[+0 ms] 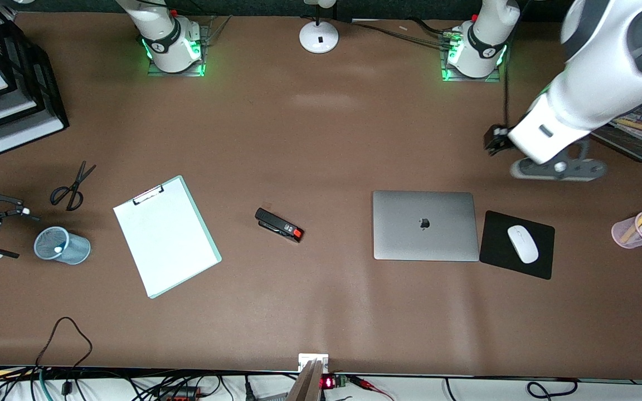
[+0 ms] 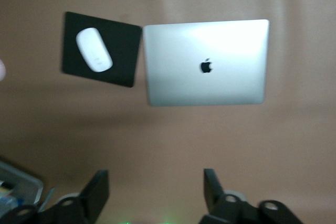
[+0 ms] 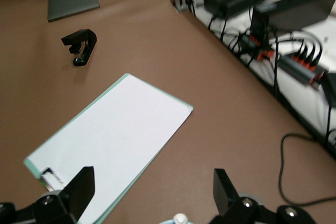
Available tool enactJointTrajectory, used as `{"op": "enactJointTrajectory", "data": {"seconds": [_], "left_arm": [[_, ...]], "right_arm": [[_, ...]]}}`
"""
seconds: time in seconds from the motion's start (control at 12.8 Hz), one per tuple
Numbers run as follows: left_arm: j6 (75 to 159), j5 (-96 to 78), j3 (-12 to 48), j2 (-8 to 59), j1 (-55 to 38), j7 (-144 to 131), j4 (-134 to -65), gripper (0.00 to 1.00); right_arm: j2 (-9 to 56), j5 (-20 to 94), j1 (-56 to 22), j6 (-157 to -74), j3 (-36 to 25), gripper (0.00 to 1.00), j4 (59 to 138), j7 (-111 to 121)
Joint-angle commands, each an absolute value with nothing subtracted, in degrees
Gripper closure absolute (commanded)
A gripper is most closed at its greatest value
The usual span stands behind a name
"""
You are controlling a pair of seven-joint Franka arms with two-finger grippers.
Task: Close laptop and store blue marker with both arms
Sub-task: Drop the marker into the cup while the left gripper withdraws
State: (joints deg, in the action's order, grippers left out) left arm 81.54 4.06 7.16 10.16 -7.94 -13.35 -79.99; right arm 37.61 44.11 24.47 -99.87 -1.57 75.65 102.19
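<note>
The laptop (image 1: 424,224) lies closed on the table, silver lid up with the dark apple logo; it also shows in the left wrist view (image 2: 206,62). My left gripper (image 1: 558,167) is up in the air over the table toward the left arm's end, open and empty (image 2: 155,177). My right gripper (image 1: 15,234) is open and empty beside a pale blue mesh cup (image 1: 62,245) at the right arm's end. In the right wrist view (image 3: 153,184) a small white tip (image 3: 180,217) with pale blue around it shows at the edge, between the fingers. No more of the blue marker shows.
A black mouse pad (image 1: 516,245) with a white mouse (image 1: 523,243) lies beside the laptop. A pink pen cup (image 1: 641,228) and a marker tray (image 1: 641,131) are at the left arm's end. A stapler (image 1: 279,224), clipboard (image 1: 165,234), scissors (image 1: 73,186) and file trays (image 1: 9,89) lie toward the right arm's end.
</note>
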Motion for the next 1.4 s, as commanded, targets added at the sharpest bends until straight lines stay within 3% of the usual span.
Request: {"op": "enactJointTrajectory", "data": {"seconds": [0.0,0.23,0.7,1.01,1.32], "left_arm": [[80.50,5.36,7.64,6.43,-4.49,-10.46,-80.41,0.00],[92.16,4.92,7.47,-2.00,-1.95,-5.74,-94.88,0.00],[92.37,-0.44,7.38,-1.58,3.07,-3.96,-95.54,0.00],[92.37,-0.44,7.47,-1.49,3.43,-3.52,-95.54,0.00],[92.11,-0.44,7.47,-1.41,3.43,-3.08,-95.54,0.00]], "right_arm": [[33.94,35.19,21.63,-99.05,-1.32,0.00,74.44,86.90],[29.89,26.13,17.24,-98.88,-1.32,0.00,74.62,74.57],[23.74,13.65,8.46,-90.54,-1.32,0.00,74.88,43.99],[18.30,5.73,-0.07,-80.53,-1.23,0.00,76.11,15.73],[10.75,1.41,-5.53,-79.79,-1.23,0.00,83.64,-3.84]]}}
